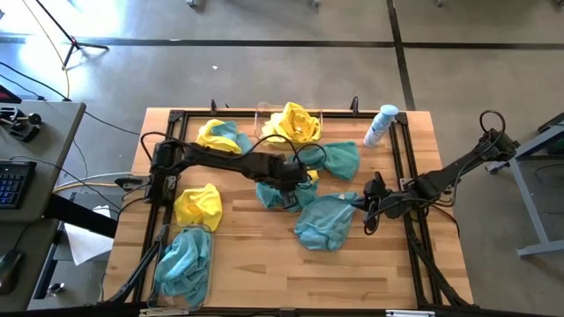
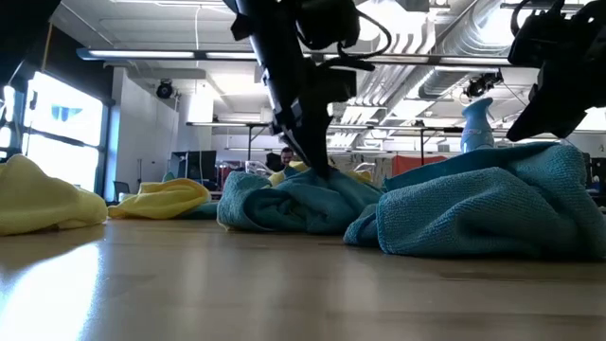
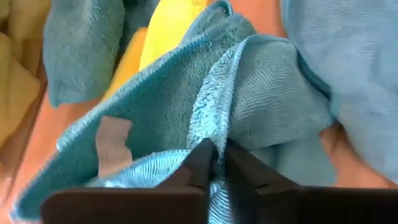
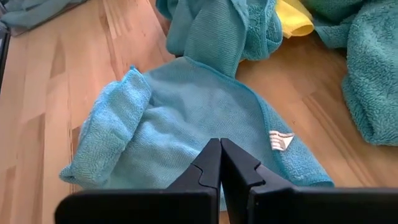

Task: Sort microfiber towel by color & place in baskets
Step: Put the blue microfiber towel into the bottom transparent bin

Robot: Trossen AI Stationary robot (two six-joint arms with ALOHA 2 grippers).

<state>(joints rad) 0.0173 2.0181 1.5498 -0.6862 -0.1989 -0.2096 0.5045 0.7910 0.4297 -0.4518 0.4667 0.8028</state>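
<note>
Several teal-blue and yellow microfiber towels lie on the wooden table. My left gripper (image 1: 295,180) (image 2: 320,169) stands mid-table, shut on a bunched teal towel (image 1: 280,195) (image 2: 289,201). My right gripper (image 1: 364,204) (image 4: 221,163) is shut and empty, just off the right edge of another teal towel (image 1: 324,222) (image 4: 186,124) lying crumpled on the table. A clear basket (image 1: 209,280) at the near left corner holds teal towels. A second basket (image 1: 261,114) at the far edge holds yellow towels (image 1: 293,123). My left gripper pinches a raised fold of the teal towel (image 3: 214,134) between its two fingers (image 3: 200,163). It comes from above, pointing down. The rest of the towel lies bunched on the table around the fingers.
A white-and-blue spray bottle (image 1: 381,125) stands at the far right. A loose yellow towel (image 1: 198,207) lies beside the near basket, a yellow and teal pair (image 1: 220,136) at the far left, another teal towel (image 1: 340,159) mid-far. Bare wood shows along the near edge (image 1: 291,277).
</note>
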